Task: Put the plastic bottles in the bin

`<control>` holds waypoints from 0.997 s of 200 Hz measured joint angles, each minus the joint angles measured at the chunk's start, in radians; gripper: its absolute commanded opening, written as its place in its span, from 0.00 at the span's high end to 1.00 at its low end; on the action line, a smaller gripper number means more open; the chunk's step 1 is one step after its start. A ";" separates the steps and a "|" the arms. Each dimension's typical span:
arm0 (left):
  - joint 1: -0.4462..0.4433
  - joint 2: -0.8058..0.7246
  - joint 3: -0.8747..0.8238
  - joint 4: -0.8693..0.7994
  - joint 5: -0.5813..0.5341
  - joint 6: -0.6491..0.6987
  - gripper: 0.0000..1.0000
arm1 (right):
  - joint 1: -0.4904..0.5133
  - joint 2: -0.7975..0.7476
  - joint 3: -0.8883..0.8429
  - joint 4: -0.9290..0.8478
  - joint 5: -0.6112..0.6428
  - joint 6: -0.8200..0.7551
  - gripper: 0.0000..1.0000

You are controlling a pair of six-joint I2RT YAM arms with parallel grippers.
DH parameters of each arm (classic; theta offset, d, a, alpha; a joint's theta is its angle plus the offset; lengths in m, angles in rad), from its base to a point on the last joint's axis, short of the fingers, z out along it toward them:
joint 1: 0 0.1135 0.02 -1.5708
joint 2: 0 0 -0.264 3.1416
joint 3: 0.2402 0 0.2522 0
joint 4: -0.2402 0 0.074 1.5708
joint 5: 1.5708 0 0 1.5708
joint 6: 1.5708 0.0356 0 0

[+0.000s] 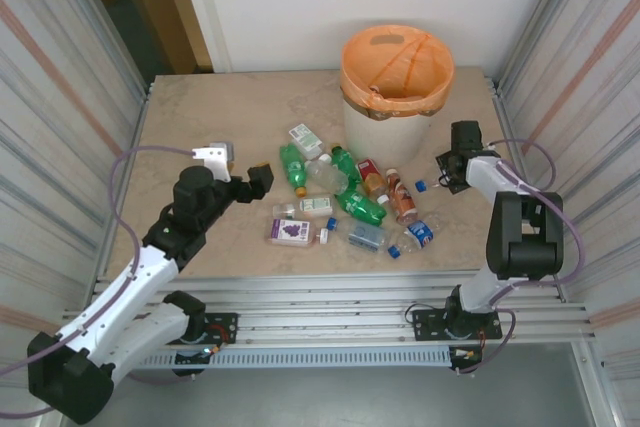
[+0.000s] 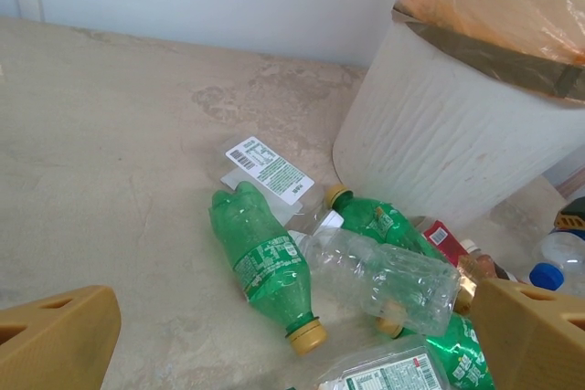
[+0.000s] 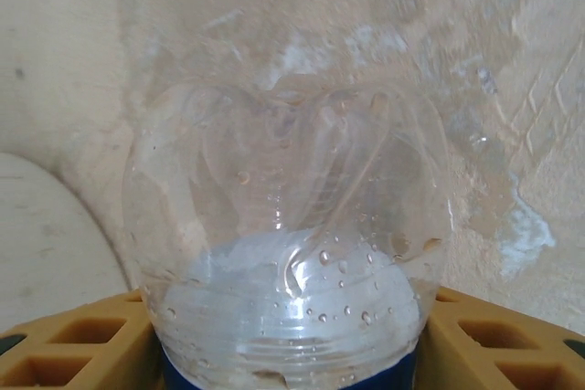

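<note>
Several plastic bottles lie scattered mid-table in front of the bin, a cream-white tub with an orange bag over its rim. My left gripper hovers open at the pile's left edge. In the left wrist view its fingers straddle a green bottle and a crushed clear bottle without touching them, and the bin stands behind. My right gripper sits low, right of the bin. Its fingers are closing around a clear bottle with a blue label.
Metal-ribbed walls enclose the table on both sides. A flat bottle with a purple label and a blue-labelled one lie nearest the front edge. Bare tabletop stretches left of the pile and behind it.
</note>
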 measured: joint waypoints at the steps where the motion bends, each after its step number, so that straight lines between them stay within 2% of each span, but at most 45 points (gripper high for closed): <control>1: 0.000 -0.001 0.000 0.000 0.000 0.000 0.01 | 0.000 -0.003 0.000 0.000 0.001 -0.001 0.50; 10: 0.000 -0.006 0.000 0.000 0.000 0.000 0.01 | 0.000 -0.016 0.000 -0.003 0.003 -0.024 0.54; 60: 0.001 -0.035 0.000 -0.004 0.000 0.000 0.01 | 0.000 -0.043 0.000 -0.024 0.021 -0.111 0.56; 107: 0.001 -0.051 0.000 -0.008 -0.001 0.000 0.01 | 0.004 -0.221 0.056 -0.097 0.079 -0.243 0.57; 150: 0.001 -0.048 0.000 -0.007 0.000 0.000 0.01 | 0.030 -0.384 0.216 -0.122 0.104 -0.395 0.57; 199: 0.001 -0.046 -0.001 -0.007 0.004 -0.001 0.01 | 0.069 -0.398 0.444 -0.092 0.092 -0.525 0.58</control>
